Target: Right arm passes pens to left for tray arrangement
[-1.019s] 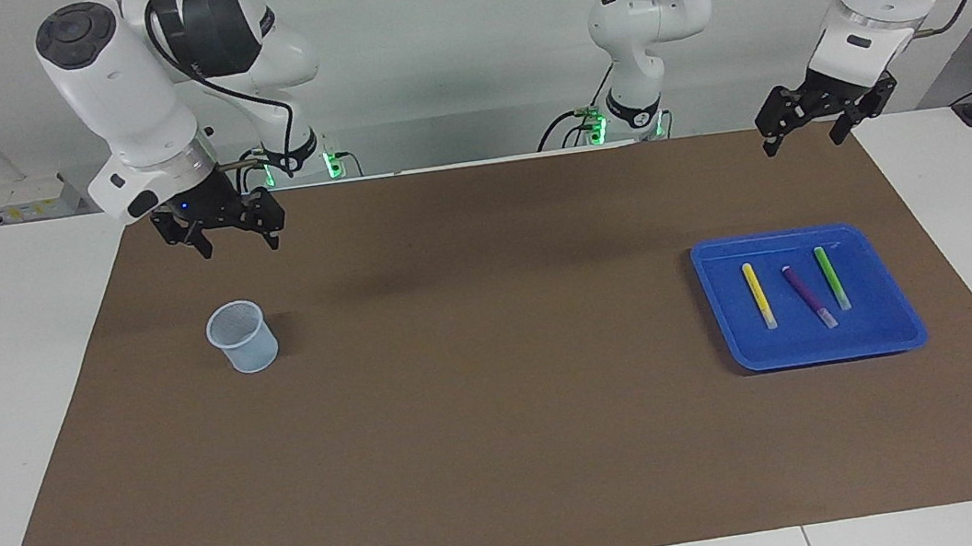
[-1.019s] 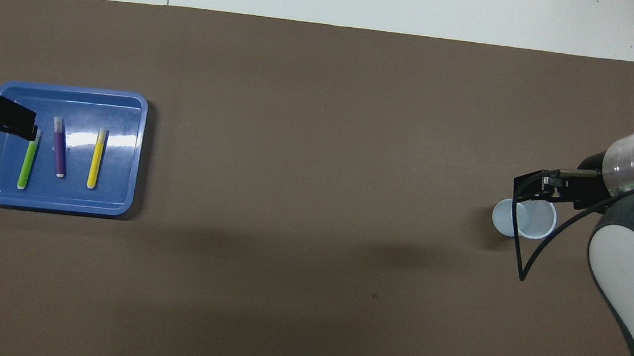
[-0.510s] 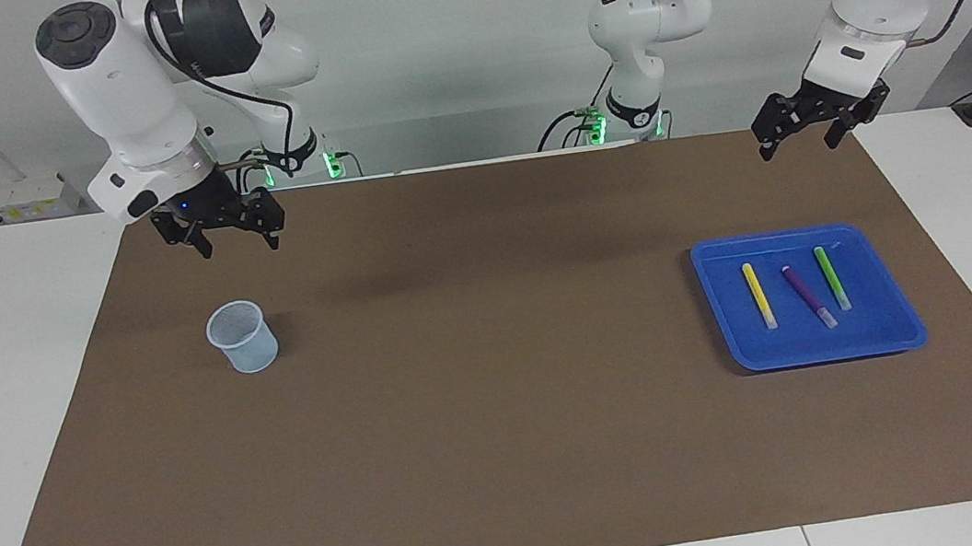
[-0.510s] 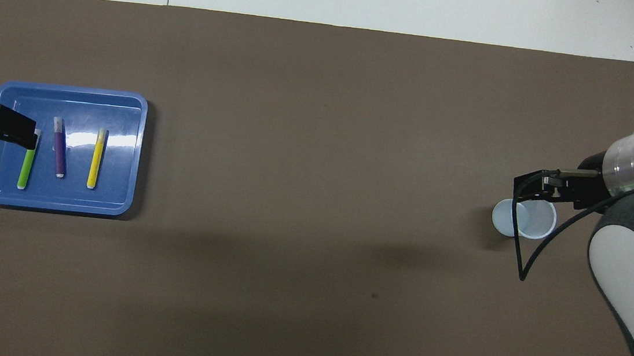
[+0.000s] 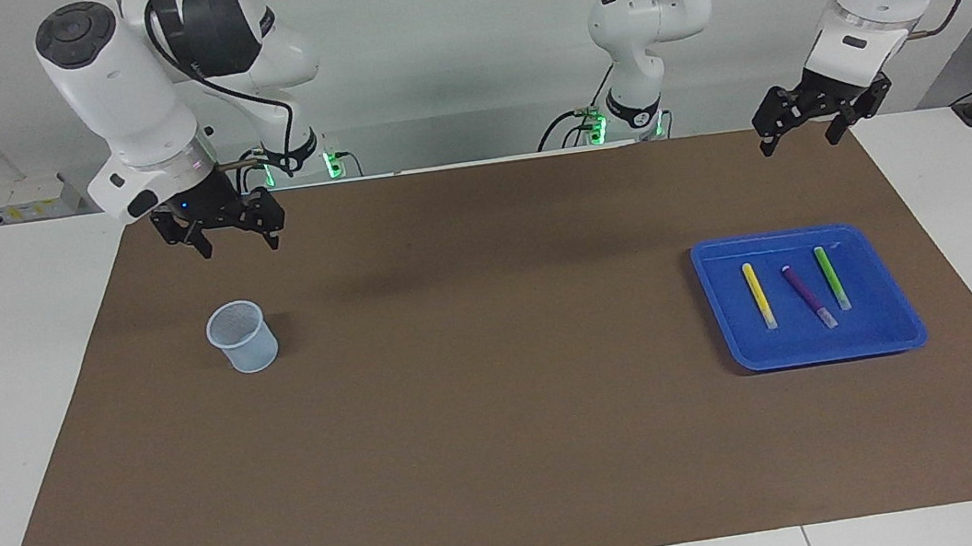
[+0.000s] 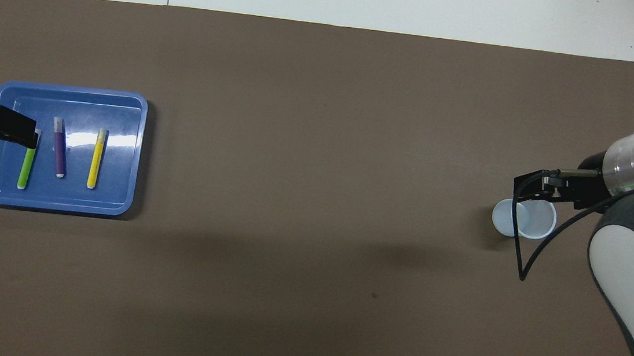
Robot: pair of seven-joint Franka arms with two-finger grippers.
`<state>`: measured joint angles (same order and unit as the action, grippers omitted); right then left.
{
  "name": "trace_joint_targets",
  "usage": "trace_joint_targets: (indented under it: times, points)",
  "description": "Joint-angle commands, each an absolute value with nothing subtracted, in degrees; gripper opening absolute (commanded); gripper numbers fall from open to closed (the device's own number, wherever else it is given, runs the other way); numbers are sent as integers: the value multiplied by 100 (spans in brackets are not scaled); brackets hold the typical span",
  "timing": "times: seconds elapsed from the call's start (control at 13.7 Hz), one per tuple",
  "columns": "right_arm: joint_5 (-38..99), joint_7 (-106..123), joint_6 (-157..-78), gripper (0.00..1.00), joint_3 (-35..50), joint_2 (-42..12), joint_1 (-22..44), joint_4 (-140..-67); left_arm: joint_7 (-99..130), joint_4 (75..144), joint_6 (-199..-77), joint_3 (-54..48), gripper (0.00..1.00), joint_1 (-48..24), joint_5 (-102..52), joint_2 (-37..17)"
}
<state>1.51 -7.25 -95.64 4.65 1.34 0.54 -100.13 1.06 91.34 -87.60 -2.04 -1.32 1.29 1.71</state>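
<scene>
Most of the left gripper (image 6: 7, 132) is being cut off by the edge of the overhead view, and only one dark finger is being shown there, laid across the whitish end of the green pen (image 6: 27, 166). In the facing view the same left gripper (image 5: 799, 137) is being displayed whole, raised in the air over the brown mat (image 5: 508, 456) at the robots' edge of it, clear of the tray (image 5: 905, 323) and with its fingers spread and nothing between them. The right gripper (image 5: 241, 240) is being held likewise with fingers spread and empty, over the mat between the robots and the cup (image 5: 244, 338); in the overhead view it is being overlapped by a black cable (image 6: 517, 244) and its fingertips are hard to make out there.

The smooth wall of the cup is being revealed by the facing view; from overhead the cup (image 6: 523, 218) is being shown as a pale round opening, partly covered by the right arm.

The three pens are being kept inside the tray (image 6: 58, 202) toward the left arm's end of the table: the yellow pen (image 5: 760, 296), the purple pen (image 5: 809, 295) lying slightly aslant, and the green pen (image 5: 832, 278), side by side and apart. The whole middle of the mat between cup and tray is being left open, as is the strip farthest from the robots
</scene>
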Motion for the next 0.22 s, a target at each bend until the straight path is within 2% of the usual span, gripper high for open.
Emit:
trace_joint_targets:
  times: [0.0, 0.15]
  points:
    - [53, -686, -9510, 100, 545, 114, -35, -9932, 97, 9123, -8657, -149, 100, -176, 79, 229]
    - [53, -686, -9501, 100, 545, 114, -35, -9932, 97, 9123, -8657, -149, 100, -184, 70, 229]
